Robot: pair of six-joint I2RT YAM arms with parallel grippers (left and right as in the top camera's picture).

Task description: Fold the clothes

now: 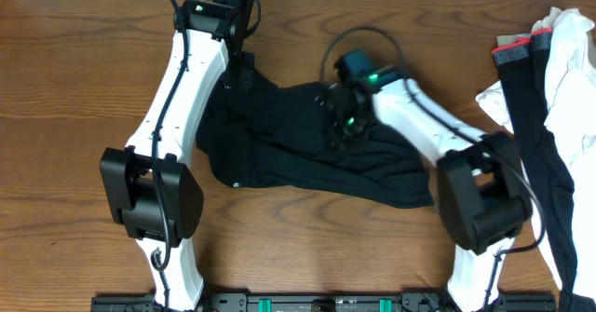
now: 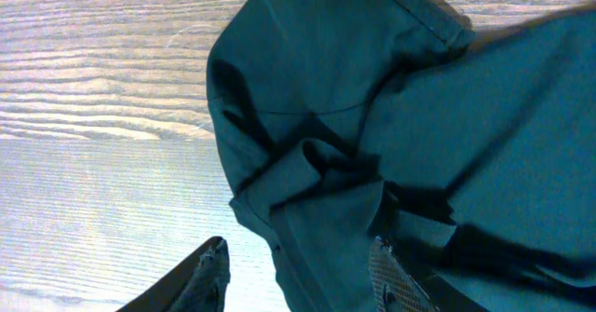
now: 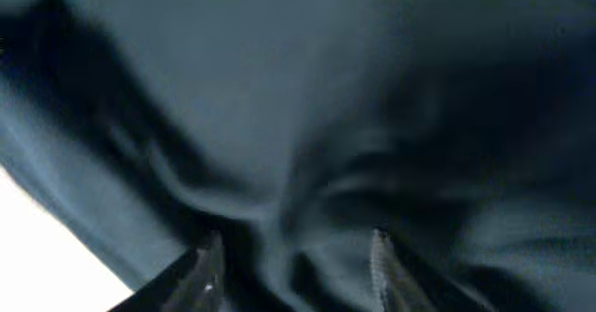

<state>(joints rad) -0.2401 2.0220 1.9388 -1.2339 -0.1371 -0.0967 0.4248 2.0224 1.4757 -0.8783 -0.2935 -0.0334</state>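
Note:
The black T-shirt (image 1: pixel 298 154) lies crumpled across the middle of the table, with a small white mark near its lower left edge. My left gripper (image 1: pixel 238 77) is at the shirt's upper left corner; in the left wrist view its fingers (image 2: pixel 303 265) are open, held well above the shirt's edge with nothing between them. My right gripper (image 1: pixel 340 126) is low over the shirt's middle; in the right wrist view its fingers (image 3: pixel 293 256) are open with a fold of the shirt (image 3: pixel 307 116) between them. The view is blurred.
A black garment with a grey-and-red band (image 1: pixel 535 116) and a white cloth (image 1: pixel 563 61) lie at the table's right edge. The wooden table (image 1: pixel 65 88) shows bare on the left. The arm bases stand at the front edge.

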